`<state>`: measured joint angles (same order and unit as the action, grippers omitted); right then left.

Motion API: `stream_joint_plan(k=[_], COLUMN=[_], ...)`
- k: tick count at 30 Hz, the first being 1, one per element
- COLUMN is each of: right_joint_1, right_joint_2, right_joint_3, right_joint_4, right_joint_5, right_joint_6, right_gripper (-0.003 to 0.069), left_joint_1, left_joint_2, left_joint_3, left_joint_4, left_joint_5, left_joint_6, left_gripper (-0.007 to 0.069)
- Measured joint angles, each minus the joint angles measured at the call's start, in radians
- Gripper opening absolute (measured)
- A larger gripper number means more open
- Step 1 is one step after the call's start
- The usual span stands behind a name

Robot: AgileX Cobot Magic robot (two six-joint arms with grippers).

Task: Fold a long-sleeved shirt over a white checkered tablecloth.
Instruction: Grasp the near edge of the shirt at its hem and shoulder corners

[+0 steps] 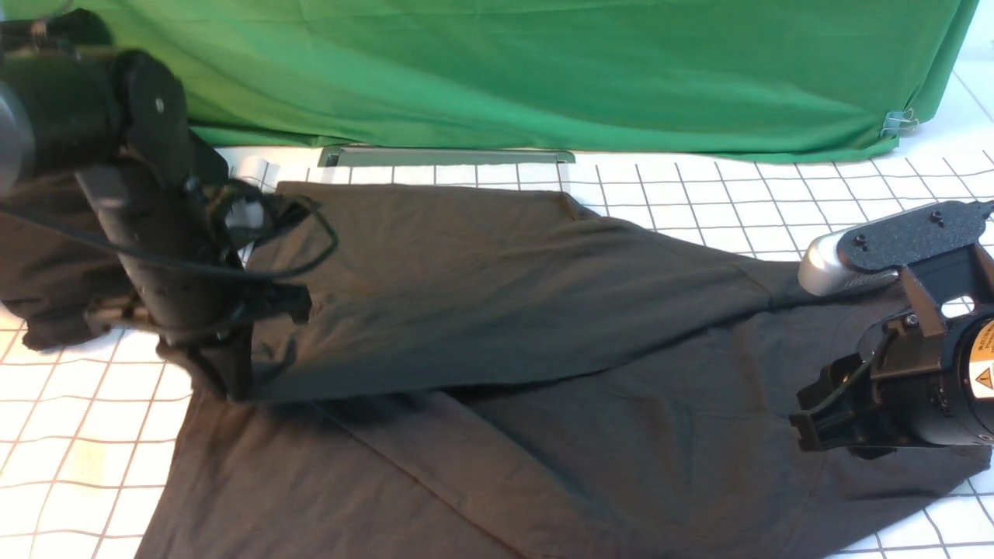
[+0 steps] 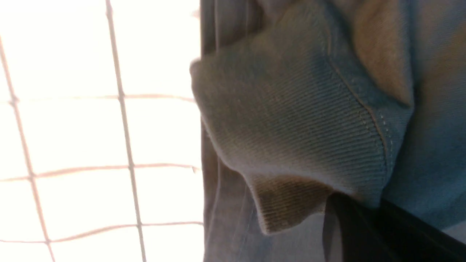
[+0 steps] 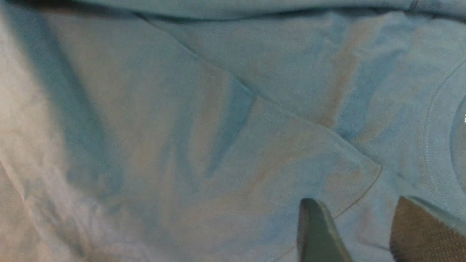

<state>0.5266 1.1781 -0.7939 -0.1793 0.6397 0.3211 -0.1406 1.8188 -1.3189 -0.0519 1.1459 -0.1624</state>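
My left pincer was clamped on the ribbed cuff of the long-sleeved shirt. It held that sleeve up off the white checkered tablecloth, so the sleeve stretched as a broad dark band toward the shoulder on my right side. The rest of the shirt lay spread on the tablecloth in front of the green cloth, from the near edge across to my right. My right pincer hung just above the shirt near its collar, its fingers parted with only flat fabric showing between them, gripping nothing. A blacker heap of cloth sat at the far left, beside my left arm.
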Motion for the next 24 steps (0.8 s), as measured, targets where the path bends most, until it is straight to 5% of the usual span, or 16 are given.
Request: stream_joint_plan(k=[7,16,24], right_joint_1=[-0.001,-0.003,-0.003], right_joint_2=[0.000,0.000,0.000], right_joint_3=[0.000,0.000,0.000], right_joint_4=[0.000,0.001,0.003], right_joint_5=[0.000,0.008,0.032], right_joint_6=[-0.002,0.002,0.002], right_gripper=[0.0284,0.0284,0.0284], left_joint_1=[0.000,0.000,0.000], left_joint_2=[-0.001,-0.023,-0.192], left_joint_3=[0.050,0.084,0.377], left_joint_4=[-0.036,-0.032,-0.030], left_joint_5=[-0.003,0.057,0.032], left_joint_6=[-0.006,0.015,0.002], left_gripper=[0.0112,0.0447,0.0455])
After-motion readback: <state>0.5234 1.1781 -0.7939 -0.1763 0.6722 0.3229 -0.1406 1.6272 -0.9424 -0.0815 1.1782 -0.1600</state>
